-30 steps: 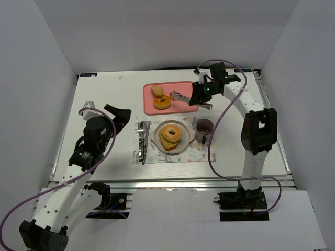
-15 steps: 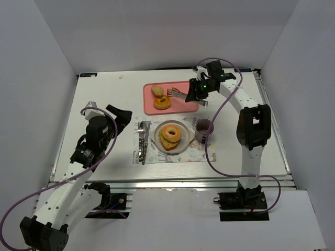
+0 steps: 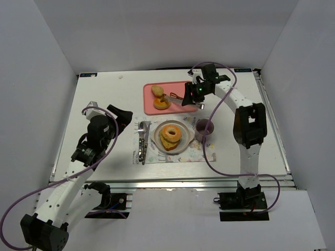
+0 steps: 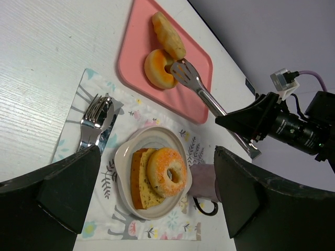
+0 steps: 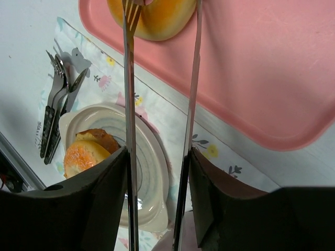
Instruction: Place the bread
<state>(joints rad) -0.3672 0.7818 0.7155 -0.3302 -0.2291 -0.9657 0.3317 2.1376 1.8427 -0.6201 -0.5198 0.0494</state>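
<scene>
The right gripper [image 5: 157, 157] is pinching a pair of tongs [image 5: 128, 78] whose parted tips seem to be straddling a ring-shaped bread [image 4: 158, 68] lying beside an oval roll [image 4: 168, 35] on the pink tray [image 4: 133, 52], while the left gripper [image 4: 157, 198] is hovering spread wide near the plate [image 4: 121, 157] carrying the other ring [image 4: 167, 171] and a brown piece [image 4: 138, 178].

The tray [image 3: 180, 106] sits at the back of the counter [image 3: 104, 94], carrying a roll [image 3: 156, 90] and, just before it, a bread ring [image 3: 161, 103], where the tongs [image 3: 176, 96] in my right gripper [image 3: 189, 95] end. Nearer lies the mat [image 3: 157, 157]: plate [image 3: 156, 139] with stacked bread [image 3: 170, 135], cutlery [image 3: 142, 141] left, mug [image 3: 203, 127] right.
</scene>
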